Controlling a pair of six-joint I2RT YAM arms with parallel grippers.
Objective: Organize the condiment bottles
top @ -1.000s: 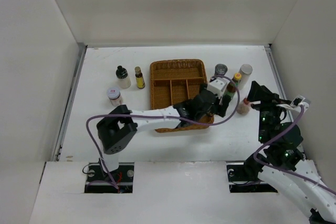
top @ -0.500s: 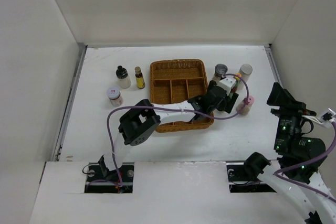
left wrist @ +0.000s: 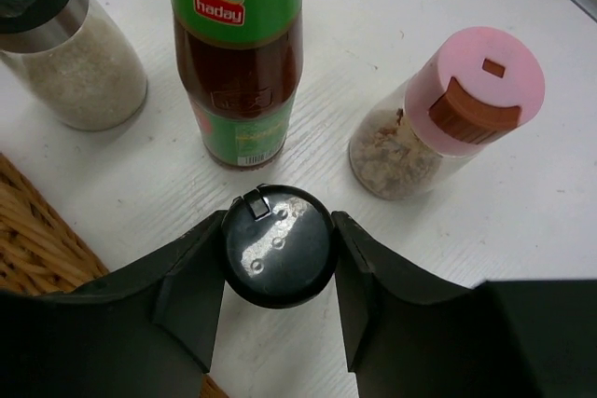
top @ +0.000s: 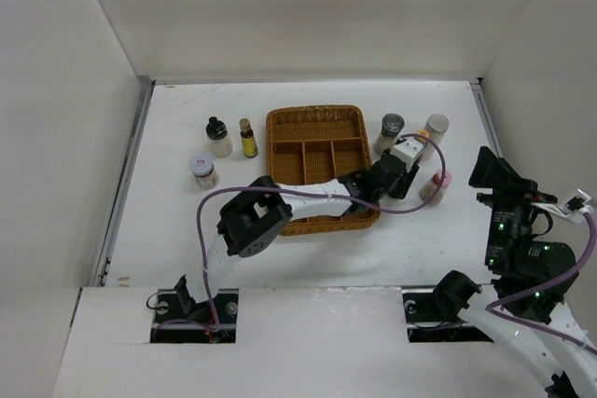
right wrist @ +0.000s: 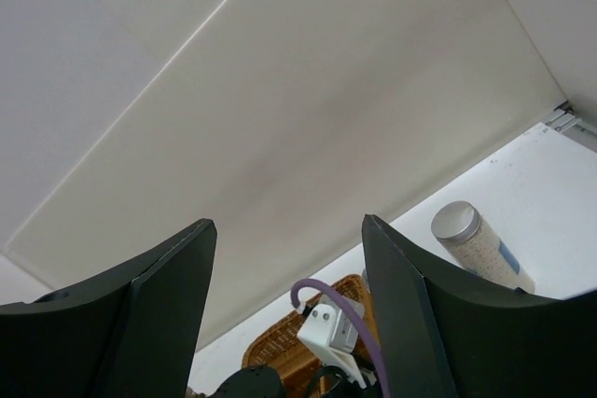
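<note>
In the left wrist view my left gripper [left wrist: 278,223] is shut on a black-capped bottle [left wrist: 278,253], with a jaw against each side of its cap. Just beyond it stand a green-labelled brown bottle [left wrist: 238,53], a pink-capped jar [left wrist: 448,114] and a grey-collared jar of white grains [left wrist: 65,58]. From above, the left gripper [top: 401,182] is right of the wicker tray [top: 317,126], close to the pink-capped jar [top: 436,184]. My right gripper [right wrist: 287,223] is open, raised and holding nothing. In the top view the right gripper [top: 487,171] is right of the pink-capped jar, apart from it.
A black-capped white bottle [top: 217,137], an amber bottle [top: 247,138] and a short red-labelled jar [top: 202,171] stand left of the tray. A silver-capped jar [top: 435,127] and a grey-capped jar [top: 392,128] stand right of it. White walls enclose the table.
My right gripper opened wider and drew back and up to the right. My left gripper shifted right past the tray and closed on the black-capped bottle.
</note>
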